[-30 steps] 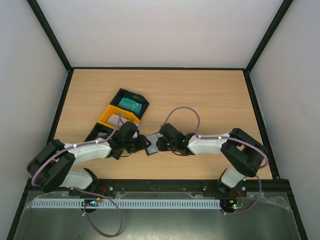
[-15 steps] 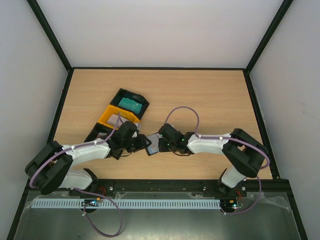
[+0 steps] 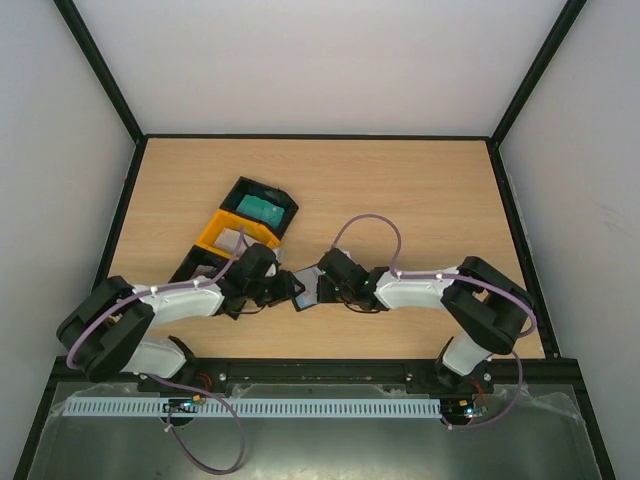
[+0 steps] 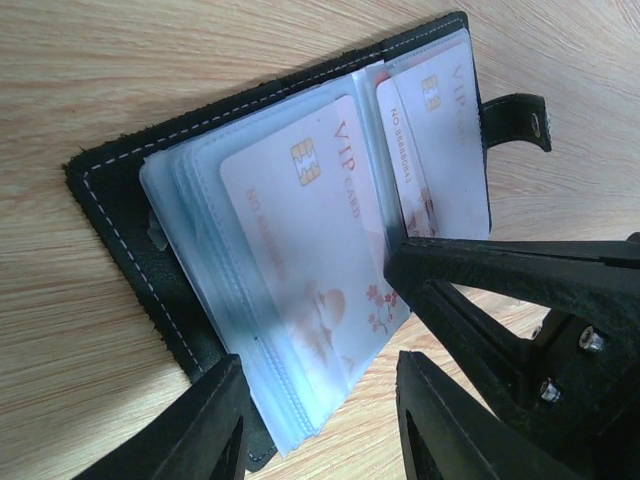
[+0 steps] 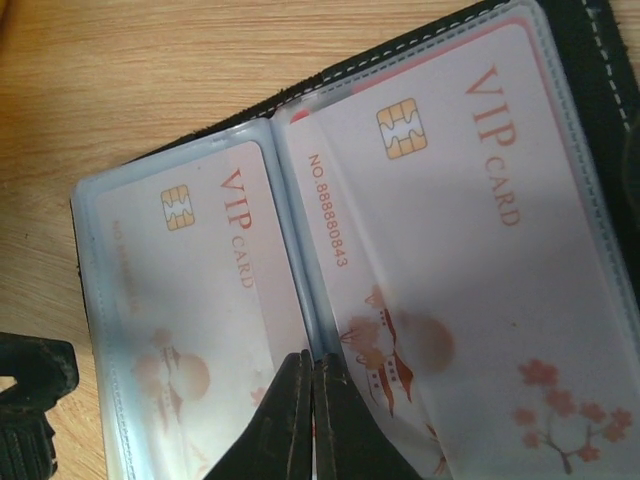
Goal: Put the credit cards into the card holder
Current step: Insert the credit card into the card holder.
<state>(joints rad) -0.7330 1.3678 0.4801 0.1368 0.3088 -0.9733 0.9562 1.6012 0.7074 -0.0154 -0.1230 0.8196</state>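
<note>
Card holder lying open on the table between both grippers, its clear sleeves showing two VIP credit cards. Left gripper: jaws apart, astride the sleeves' near corner. Right gripper: clenched, tips together at the central fold. Beyond: yellow tray, then black tray containing a teal item.
</note>
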